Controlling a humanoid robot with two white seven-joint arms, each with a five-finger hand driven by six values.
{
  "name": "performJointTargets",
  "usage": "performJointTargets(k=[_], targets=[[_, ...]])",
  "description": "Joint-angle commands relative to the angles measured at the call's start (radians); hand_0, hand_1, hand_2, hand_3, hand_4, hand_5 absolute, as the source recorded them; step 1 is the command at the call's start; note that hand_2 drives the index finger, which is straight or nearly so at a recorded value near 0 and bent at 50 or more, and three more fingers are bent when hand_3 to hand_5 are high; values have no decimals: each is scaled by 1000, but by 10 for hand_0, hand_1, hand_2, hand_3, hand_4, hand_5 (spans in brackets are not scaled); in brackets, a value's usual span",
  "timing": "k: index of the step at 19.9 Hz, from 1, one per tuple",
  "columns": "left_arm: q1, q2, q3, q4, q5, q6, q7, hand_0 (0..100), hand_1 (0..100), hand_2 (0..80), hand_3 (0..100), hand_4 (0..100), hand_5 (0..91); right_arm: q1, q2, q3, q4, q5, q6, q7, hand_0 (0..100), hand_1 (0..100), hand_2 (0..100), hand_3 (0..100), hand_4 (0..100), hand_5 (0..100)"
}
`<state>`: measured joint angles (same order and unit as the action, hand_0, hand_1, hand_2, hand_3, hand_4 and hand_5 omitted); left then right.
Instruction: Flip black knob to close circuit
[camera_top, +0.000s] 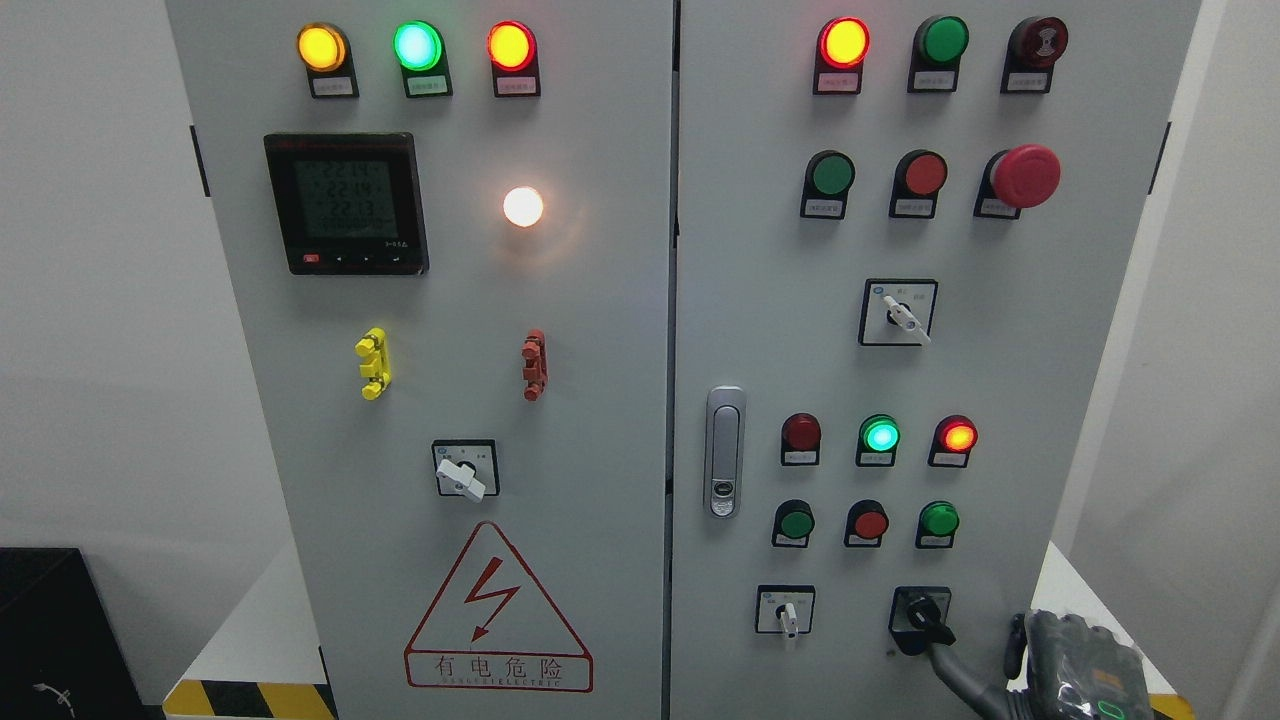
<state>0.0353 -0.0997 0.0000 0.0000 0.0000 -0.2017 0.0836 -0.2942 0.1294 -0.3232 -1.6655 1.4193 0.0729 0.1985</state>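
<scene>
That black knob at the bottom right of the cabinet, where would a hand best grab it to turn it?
Grip the black knob by its raised lever bar, pinching its two long flat sides. Come from the lower right, where the right hand already is; a dark finger seems to touch the lever's lower end. The bar sticks out from the door, tilted down-right, so it probably gives leverage.

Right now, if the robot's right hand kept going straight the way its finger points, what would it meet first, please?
The right hand extends a dark finger up-left; its tip appears to be already at the black rotary knob on the grey cabinet door, so the knob comes first, though actual contact is unclear.
</scene>
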Motion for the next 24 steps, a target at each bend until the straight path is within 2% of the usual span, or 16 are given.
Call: performJointTargets(k=[1, 9, 14, 24], targets=[[0, 0, -20, 21, -21, 1, 1, 0, 0, 0, 0, 0, 0, -3, -1, -2, -3, 0, 1, 4, 0, 101, 765, 930, 747, 742], [0, 0, -20, 21, -21, 1, 1, 0, 0, 0, 0, 0, 0, 6, 4, 9, -7, -3, -2, 2, 0, 98, 766, 930, 747, 743], [0, 0, -20, 21, -21, 1, 1, 0, 0, 0, 0, 0, 0, 17, 4, 49, -25, -5, -2, -1, 0, 98, 765, 930, 747, 743], [0, 0, -20, 21, -21, 1, 1, 0, 0, 0, 0, 0, 0, 36, 6, 93, -25, -3, -2, -5, 0, 98, 765, 930, 748, 743]])
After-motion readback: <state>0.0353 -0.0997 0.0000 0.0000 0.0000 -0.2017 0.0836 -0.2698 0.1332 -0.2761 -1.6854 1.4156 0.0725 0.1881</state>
